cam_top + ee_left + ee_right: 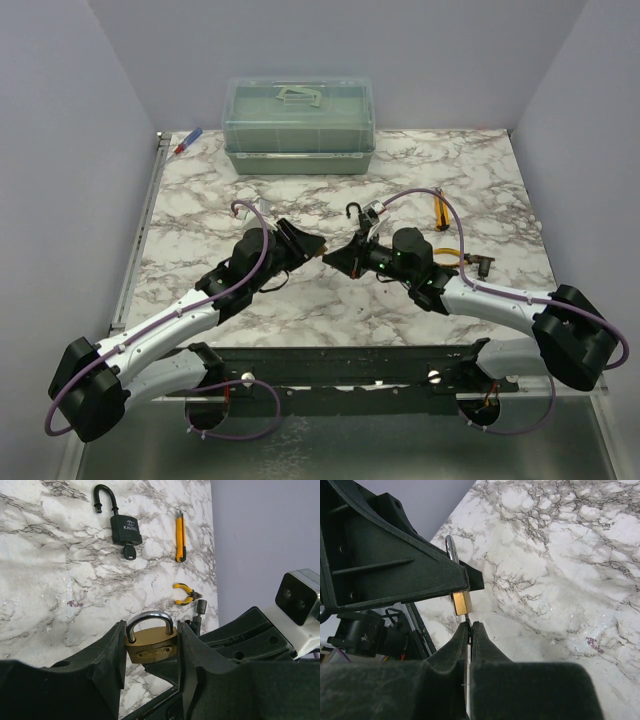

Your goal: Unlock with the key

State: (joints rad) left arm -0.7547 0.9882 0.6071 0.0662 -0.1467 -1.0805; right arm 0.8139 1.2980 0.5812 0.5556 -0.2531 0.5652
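My left gripper is shut on a small brass padlock with a steel shackle, held upright above the marble table between its fingers. My right gripper is shut on the key. Only a thin dark sliver of the key shows at the fingertips, running into the underside of the brass padlock. Both grippers meet tip to tip over the table's middle, left gripper against right gripper. The key's head is hidden between the right fingers.
A black padlock lies further out with its shackle open and a black-headed key in it. A yellow utility knife and yellow pliers lie to its right. A green lidded box stands at the back.
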